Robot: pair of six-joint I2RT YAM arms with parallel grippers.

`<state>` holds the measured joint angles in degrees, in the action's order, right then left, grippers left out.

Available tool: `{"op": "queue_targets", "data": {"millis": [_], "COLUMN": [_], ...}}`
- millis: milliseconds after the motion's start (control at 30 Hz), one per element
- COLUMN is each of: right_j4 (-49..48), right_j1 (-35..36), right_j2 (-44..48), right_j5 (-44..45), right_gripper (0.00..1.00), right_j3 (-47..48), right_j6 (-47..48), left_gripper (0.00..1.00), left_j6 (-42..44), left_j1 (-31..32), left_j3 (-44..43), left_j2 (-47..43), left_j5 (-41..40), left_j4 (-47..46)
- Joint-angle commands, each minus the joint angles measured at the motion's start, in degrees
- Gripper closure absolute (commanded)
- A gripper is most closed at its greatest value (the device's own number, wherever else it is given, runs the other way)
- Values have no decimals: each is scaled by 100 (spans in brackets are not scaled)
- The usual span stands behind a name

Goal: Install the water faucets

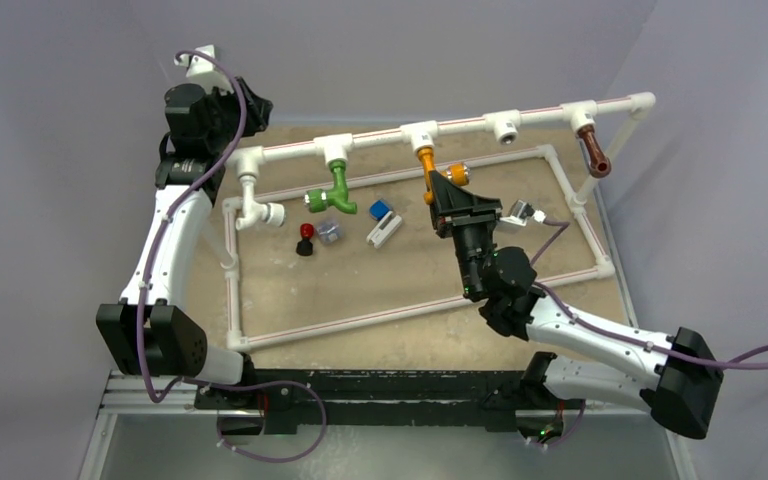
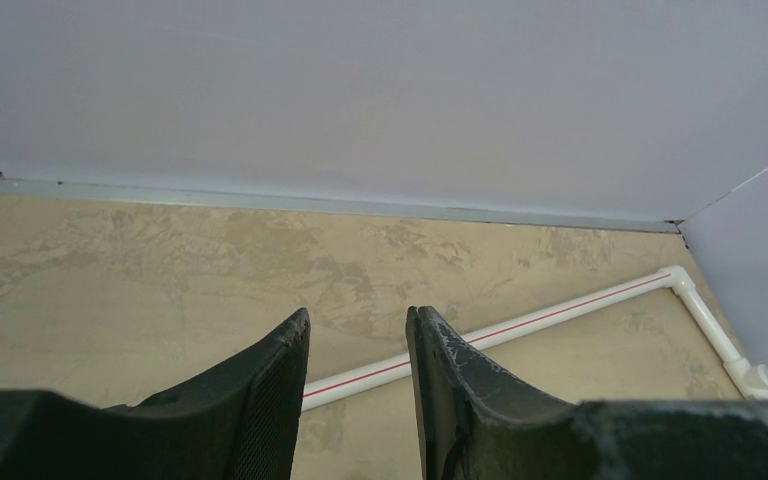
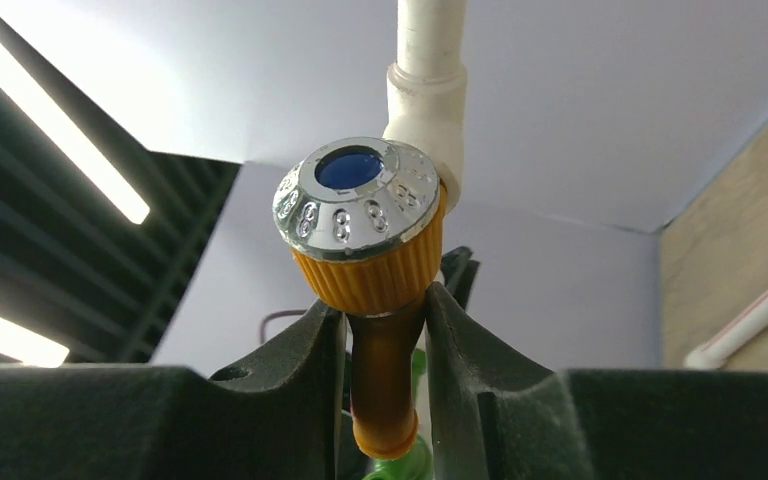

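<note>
Four water faucets hang from the raised white pipe [image 1: 380,138]: a white one, a green one [image 1: 336,187], an orange one [image 1: 426,164] with a silver-capped knob [image 1: 457,176], and a brown one [image 1: 593,150] at the right end. My right gripper [image 1: 439,192] is shut on the orange faucet [image 3: 384,352], its fingers on either side of the spout just below the knob [image 3: 358,210]. The faucet sits in a white tee [image 3: 426,105]. My left gripper [image 2: 358,318] is open and holds nothing. It hovers high at the back left [image 1: 252,104].
One tee socket [image 1: 505,125] on the raised pipe has no faucet. Inside the low pipe frame [image 1: 360,317] lie a red-and-black knob [image 1: 306,238], a small clear part [image 1: 329,232] and a blue-and-white part [image 1: 382,222]. A white faucet [image 1: 260,211] hangs at the left.
</note>
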<state>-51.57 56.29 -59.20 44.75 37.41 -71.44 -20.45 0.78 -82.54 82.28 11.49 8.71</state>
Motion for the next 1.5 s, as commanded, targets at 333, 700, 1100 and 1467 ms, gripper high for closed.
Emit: {"op": "queue_targets", "data": {"millis": [333, 700, 1100, 1467], "right_j4": [960, 1813, 2090, 2975], "right_j1": [-379, -418, -417, -417], "right_j2": [-439, -93, 725, 1327], "right_j5": [-1206, -996, -1270, -1881], "right_gripper": [100, 70, 18, 19], "right_j3": [451, 427, 89, 539], "right_j6": [-2910, -2440, -1022, 2243], "left_gripper": [60, 60, 60, 60], "left_j6": [-38, -39, -47, -47], "left_j1": [23, 3, 1, -3], "left_j3": [452, 458, 459, 458], "left_j2": [391, 394, 412, 412], "left_j5": [56, 46, 56, 38], "left_j4": [864, 860, 860, 860]}}
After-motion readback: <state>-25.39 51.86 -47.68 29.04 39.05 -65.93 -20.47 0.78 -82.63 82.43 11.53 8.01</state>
